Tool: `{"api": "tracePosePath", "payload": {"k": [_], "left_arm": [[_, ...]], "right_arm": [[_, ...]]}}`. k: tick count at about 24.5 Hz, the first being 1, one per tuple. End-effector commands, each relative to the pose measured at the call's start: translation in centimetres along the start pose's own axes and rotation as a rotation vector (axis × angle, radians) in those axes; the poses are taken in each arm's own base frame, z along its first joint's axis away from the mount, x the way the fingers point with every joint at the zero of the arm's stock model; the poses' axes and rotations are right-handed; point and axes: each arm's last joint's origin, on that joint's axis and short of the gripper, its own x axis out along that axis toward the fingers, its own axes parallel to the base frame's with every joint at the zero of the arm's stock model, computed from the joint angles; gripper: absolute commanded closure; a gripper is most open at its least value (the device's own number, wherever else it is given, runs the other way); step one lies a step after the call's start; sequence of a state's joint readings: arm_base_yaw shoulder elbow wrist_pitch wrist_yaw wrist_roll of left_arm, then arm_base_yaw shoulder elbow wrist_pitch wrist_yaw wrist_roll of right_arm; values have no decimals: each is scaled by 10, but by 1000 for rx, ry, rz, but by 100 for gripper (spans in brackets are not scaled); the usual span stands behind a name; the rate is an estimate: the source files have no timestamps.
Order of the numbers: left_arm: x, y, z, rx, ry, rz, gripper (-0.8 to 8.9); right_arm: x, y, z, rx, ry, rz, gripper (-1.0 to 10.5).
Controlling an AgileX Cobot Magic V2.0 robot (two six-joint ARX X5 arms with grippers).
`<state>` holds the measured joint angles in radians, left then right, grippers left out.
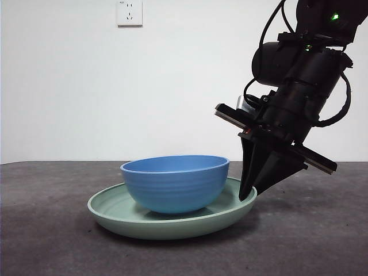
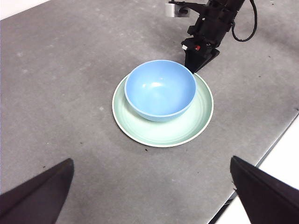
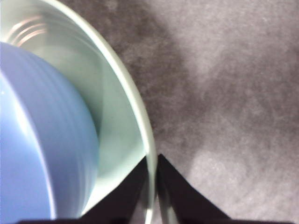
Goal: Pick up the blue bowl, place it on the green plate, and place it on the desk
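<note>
Blue bowl point(image 1: 175, 183) sits upright inside the green plate point(image 1: 115, 213), center of the front view, plate tilted, its right side slightly off the bench point(image 1: 52, 241). Right gripper point(image 1: 248, 194) comes in from upper right, tilted, jaws clamped on the plate's right rim, one jaw inside, one outside; bowl wall just beside the inner jaw. Left gripper point(image 2: 149, 186) hangs high above the bench, jaws wide apart, holding nothing. White wall socket point(image 1: 129, 12) at upper left, well behind. Nothing else near the plate.
</note>
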<state>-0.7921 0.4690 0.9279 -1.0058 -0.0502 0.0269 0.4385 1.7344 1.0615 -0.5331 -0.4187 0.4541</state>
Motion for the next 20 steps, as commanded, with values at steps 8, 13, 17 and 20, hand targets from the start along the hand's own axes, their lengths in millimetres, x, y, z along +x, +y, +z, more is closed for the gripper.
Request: {"api": "tracePosePath", "payload": {"k": [8, 13, 17, 20], "left_arm": [[-3, 0, 4, -11, -26, -2, 229], [-3, 0, 4, -11, -25, -2, 229], [-3, 0, 4, -11, -25, -2, 229], [-3, 0, 4, -11, -25, -2, 229]], "right_arm": [[-2, 2, 2, -23, -34, -88, 647], [-23, 9, -1, -70, -89, -103, 589], [-52, 19, -9, -105, -150, -83, 507], [-81, 27, -22, -134, -201, -95, 498]]}}
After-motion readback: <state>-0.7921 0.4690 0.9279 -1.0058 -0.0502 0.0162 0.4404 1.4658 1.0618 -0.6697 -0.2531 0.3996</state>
